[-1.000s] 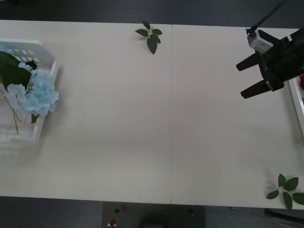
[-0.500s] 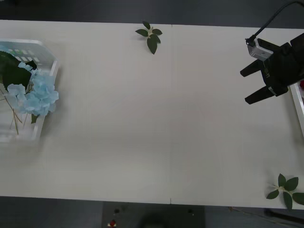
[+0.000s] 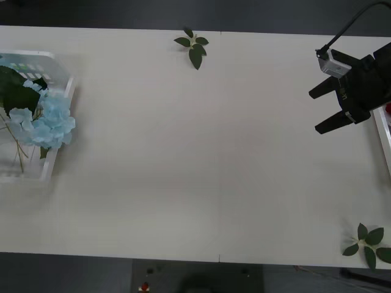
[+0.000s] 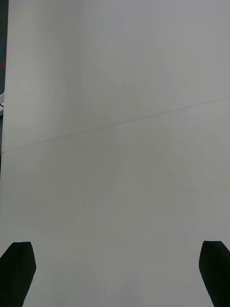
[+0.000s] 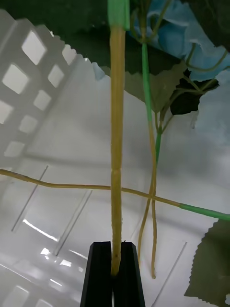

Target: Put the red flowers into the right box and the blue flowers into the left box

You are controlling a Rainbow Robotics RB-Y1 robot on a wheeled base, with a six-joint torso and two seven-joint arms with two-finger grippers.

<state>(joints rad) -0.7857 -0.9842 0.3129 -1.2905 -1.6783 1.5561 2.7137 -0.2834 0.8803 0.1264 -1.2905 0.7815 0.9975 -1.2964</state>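
Over at the left box (image 3: 60, 110) the blue flowers (image 3: 47, 122) lie heaped inside, heads spilling over its rim; the left gripper (image 5: 114, 273) has its black jaws clamped tight on one yellowed stem (image 5: 116, 144), other stems crossing just beyond the tips. Far across the table (image 3: 201, 152), the right gripper (image 3: 324, 110) hangs with jaws spread wide, nothing between them; the right box (image 3: 382, 131) sits just behind it.
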